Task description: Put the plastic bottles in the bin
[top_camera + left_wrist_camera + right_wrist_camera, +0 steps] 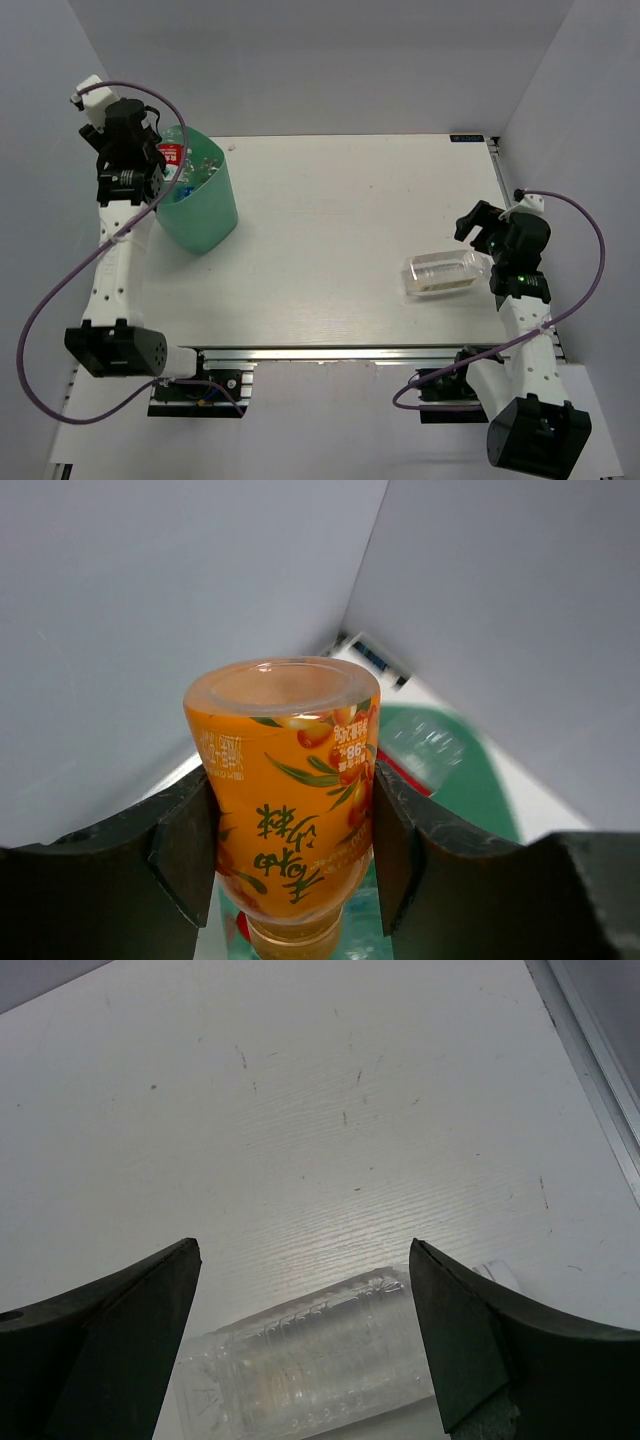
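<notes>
At the upper left of the overhead view, the left gripper [290, 850] clamps an orange bottle [285, 770], cap down, over the green bin [205, 215]. At the right, the right gripper [305, 1300] hangs wide open above a clear bottle [441, 272] lying on the table [330, 200].

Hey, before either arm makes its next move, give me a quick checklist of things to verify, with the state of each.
1. Left gripper clamped on the orange bottle: ok.
2. Orange bottle fully over the bin opening: cannot tell, it hangs near the rim.
3. Right gripper open: ok.
4. Clear bottle below the right gripper, lying flat on the table: ok.
5. Room left in the bin: cannot tell.
</notes>
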You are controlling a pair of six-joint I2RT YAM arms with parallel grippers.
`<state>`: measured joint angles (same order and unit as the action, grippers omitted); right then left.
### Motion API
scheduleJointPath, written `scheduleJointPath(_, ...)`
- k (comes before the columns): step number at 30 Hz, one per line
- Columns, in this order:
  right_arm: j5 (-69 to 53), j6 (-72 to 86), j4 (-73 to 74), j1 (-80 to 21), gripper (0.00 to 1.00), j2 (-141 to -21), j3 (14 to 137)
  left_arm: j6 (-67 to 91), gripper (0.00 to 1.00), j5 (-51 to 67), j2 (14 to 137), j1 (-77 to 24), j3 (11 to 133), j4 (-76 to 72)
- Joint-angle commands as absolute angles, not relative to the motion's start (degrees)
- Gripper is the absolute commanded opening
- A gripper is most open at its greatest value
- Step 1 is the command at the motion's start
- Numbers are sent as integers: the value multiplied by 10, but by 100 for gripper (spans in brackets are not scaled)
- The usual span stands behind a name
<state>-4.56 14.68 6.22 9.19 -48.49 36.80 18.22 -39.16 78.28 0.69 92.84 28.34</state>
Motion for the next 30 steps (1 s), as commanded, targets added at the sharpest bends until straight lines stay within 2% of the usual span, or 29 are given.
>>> scheduleJointPath(1,-3,173,72,100,89,-486,374,214,60,-365,805,25,907,319)
scheduleJointPath(2,8,180,76,103,89,-485,375,214,63,-360,807,26,903,316)
scheduleJointPath(3,19,191,83,106,89,-483,374,212,73,-347,808,26,889,301)
scheduleJointPath(5,40,213,97,110,89,-474,373,214,82,-339,813,26,885,297)
scheduleJointPath(7,77,229,119,113,89,-466,372,216,95,-330,820,27,891,301)
scheduleJointPath(8,91,253,143,115,89,-461,372,217,98,-324,824,27,893,303)
scheduleJointPath(12,113,265,184,120,89,-479,386,219,98,-292,819,28,902,300)
scheduleJointPath(18,41,284,173,204,89,-538,376,214,98,-228,777,28,891,282)
scheduleJointPath(20,-17,287,158,232,89,-566,376,216,98,-164,755,27,855,248)
scheduleJointPath(23,-23,291,126,247,89,-604,388,215,98,-58,701,26,786,183)
scheduleJointPath(27,-33,325,96,250,89,-670,408,216,98,25,651,26,734,137)
scheduleJointPath(30,-41,362,75,250,89,-718,403,213,98,32,636,25,713,124)
